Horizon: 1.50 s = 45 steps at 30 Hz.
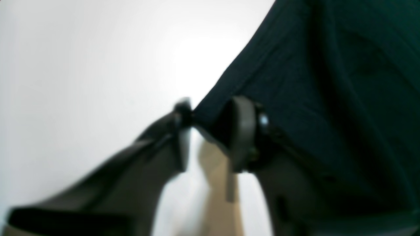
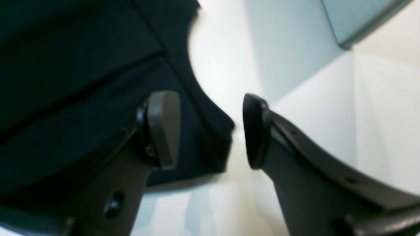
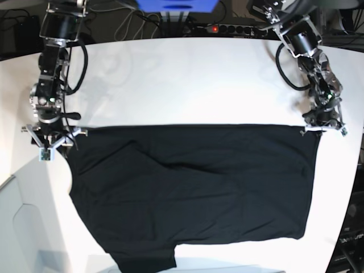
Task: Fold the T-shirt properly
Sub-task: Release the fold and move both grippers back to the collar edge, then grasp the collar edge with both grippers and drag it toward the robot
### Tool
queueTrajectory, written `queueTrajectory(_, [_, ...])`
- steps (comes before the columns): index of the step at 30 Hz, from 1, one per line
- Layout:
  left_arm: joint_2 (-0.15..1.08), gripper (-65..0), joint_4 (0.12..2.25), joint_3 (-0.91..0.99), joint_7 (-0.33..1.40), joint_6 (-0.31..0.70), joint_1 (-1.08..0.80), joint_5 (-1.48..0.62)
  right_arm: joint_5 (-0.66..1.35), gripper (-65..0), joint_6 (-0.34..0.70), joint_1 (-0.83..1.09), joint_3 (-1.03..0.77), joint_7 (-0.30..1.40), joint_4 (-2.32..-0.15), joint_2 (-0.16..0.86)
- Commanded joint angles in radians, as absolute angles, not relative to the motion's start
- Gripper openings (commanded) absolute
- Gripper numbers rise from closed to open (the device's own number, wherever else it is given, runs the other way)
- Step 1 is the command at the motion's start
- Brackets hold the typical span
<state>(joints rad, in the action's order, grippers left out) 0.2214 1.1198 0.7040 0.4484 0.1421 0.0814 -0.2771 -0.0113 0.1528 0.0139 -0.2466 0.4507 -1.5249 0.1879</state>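
Observation:
The black T-shirt (image 3: pixel 193 187) lies spread on the white table (image 3: pixel 187 85), its far edge running straight between the two arms. At that edge's right corner in the base view, my left gripper (image 3: pixel 324 128) is down; in the left wrist view its jaws (image 1: pixel 210 119) are closing on the cloth corner (image 1: pixel 311 98). My right gripper (image 3: pixel 52 141) stands at the left corner. In the right wrist view it (image 2: pixel 210 131) is open, with the T-shirt's corner (image 2: pixel 82 98) reaching into the gap between the fingers.
Behind the table's far edge are a blue box (image 3: pixel 176 5), a power strip (image 3: pixel 227 27) and cables. A pale panel (image 3: pixel 17 216) sits off the table's front left corner. The table's right edge runs close to my left arm.

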Motion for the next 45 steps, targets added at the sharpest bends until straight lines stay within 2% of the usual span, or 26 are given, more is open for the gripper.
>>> queueTrajectory(1, [0.232, -53.9, 1.127, 0.702, 0.467, 0.140, 0.090, -0.278, -0.005, -33.1, 0.154, -0.005, -0.249, 0.423, -1.532, 0.199])
queueTrajectory(5, [0.231, -65.0, 1.127, 0.702, 0.467, 0.140, 0.088, -0.275, -0.002, -33.1, 0.156, -0.002, -0.249, 0.423, -1.529, 0.199])
queueTrajectory(20, [0.237, -65.0, 1.127, 0.707, 0.464, 0.140, 0.087, -0.272, -0.002, -33.1, 0.156, 0.005, -0.249, 0.423, -1.376, 0.199])
queueTrajectory(29, [0.237, -65.0, 1.127, 0.708, 0.463, 0.140, 0.085, -0.269, -0.002, -34.0, 0.156, 0.007, -0.249, 0.423, -1.356, 0.197])
queueTrajectory(32, [0.237, -65.0, 1.127, 0.708, 0.463, 0.140, 0.085, -0.269, -0.002, -40.2, 0.156, 0.019, -0.249, 0.423, -1.356, 0.197])
queueTrajectory(37, [0.239, -65.0, 1.127, 0.708, 0.466, 0.140, 0.085, -0.268, -0.002, -64.0, 0.156, 0.024, -0.249, 0.424, -1.356, 0.199])
queueTrajectory(45, [0.237, -65.0, 1.152, 0.702, 0.470, 0.140, 0.064, -0.272, -0.002, -65.0, 0.156, 0.073, -0.291, 0.450, -1.417, 0.226])
